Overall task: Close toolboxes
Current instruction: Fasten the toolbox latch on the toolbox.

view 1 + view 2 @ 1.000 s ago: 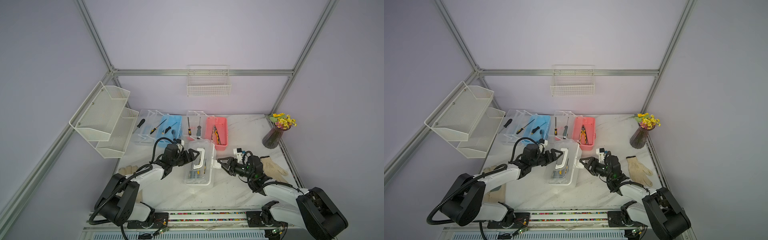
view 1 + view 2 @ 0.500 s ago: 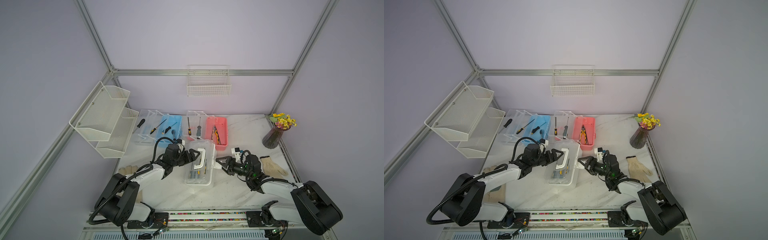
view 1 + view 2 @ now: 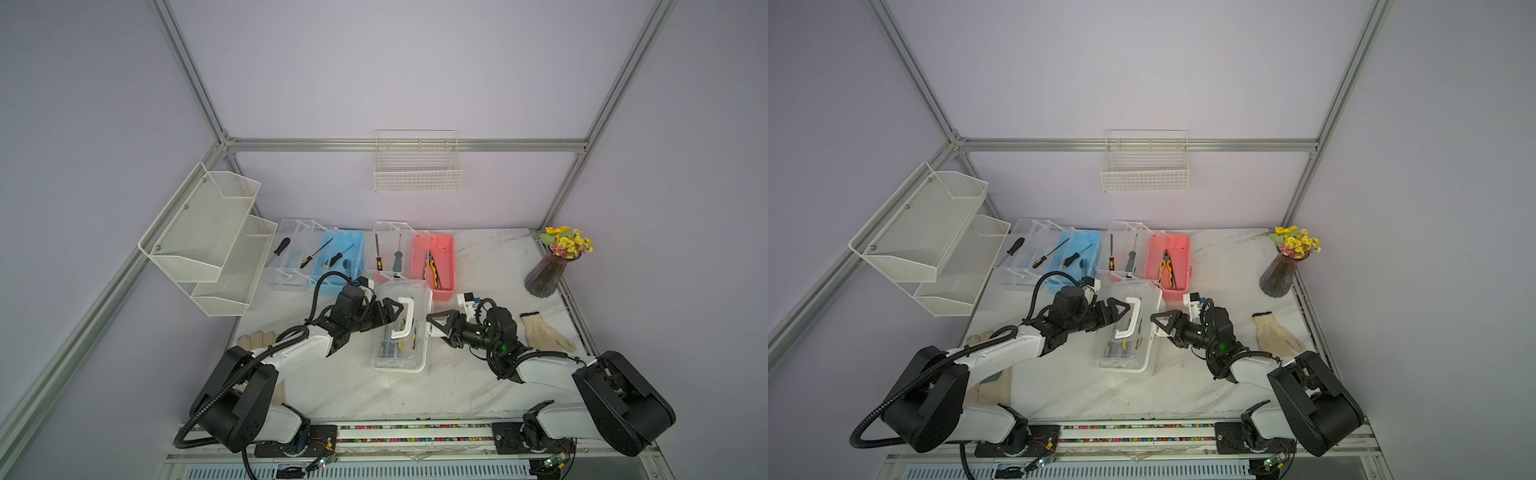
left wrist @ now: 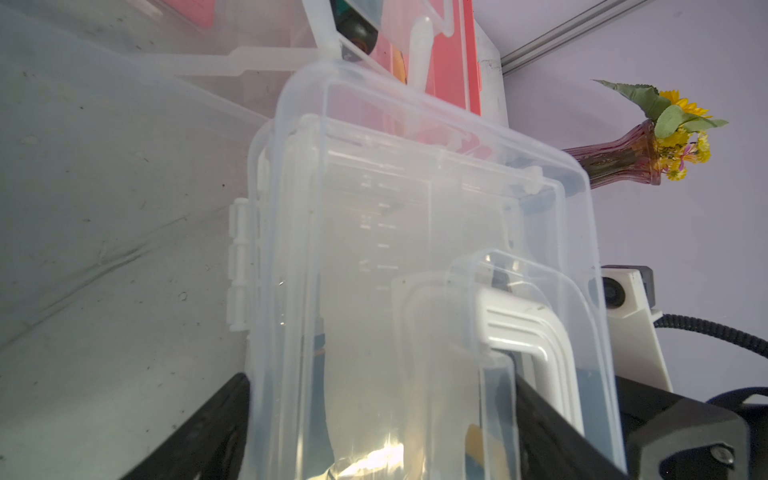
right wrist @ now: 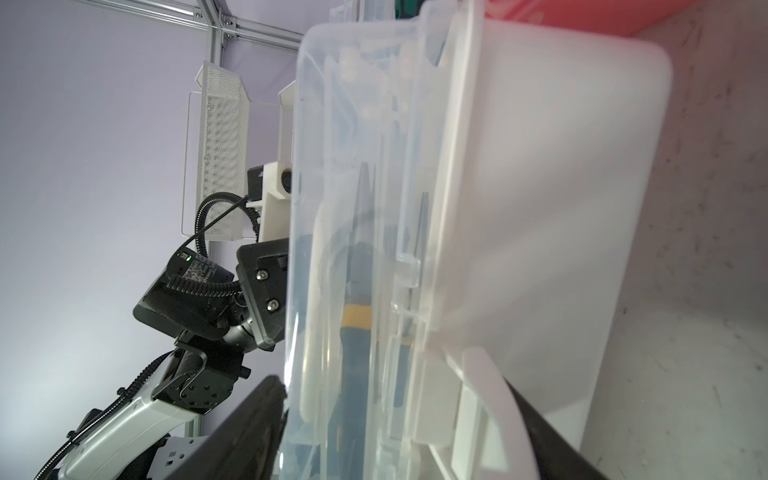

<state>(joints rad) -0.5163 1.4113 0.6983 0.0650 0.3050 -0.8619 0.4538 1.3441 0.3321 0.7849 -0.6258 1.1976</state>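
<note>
The white toolbox (image 3: 401, 328) sits mid counter (image 3: 478, 257), lid down. The left hand (image 3: 386, 313) and right hand (image 3: 440, 326) stand wide astride its long sides. We judge it light and slippery (thin plastic flexes); press the lid near the latch (image 5: 482, 399).

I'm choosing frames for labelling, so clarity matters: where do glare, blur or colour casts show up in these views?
Left wrist view: bright glare on the lid of the white toolbox; the vase looks sharper. Right wrist view: that toolbox looks washed out and soft. Both top views: even light, a pink tint on the wall behind the pink toolbox.
</note>
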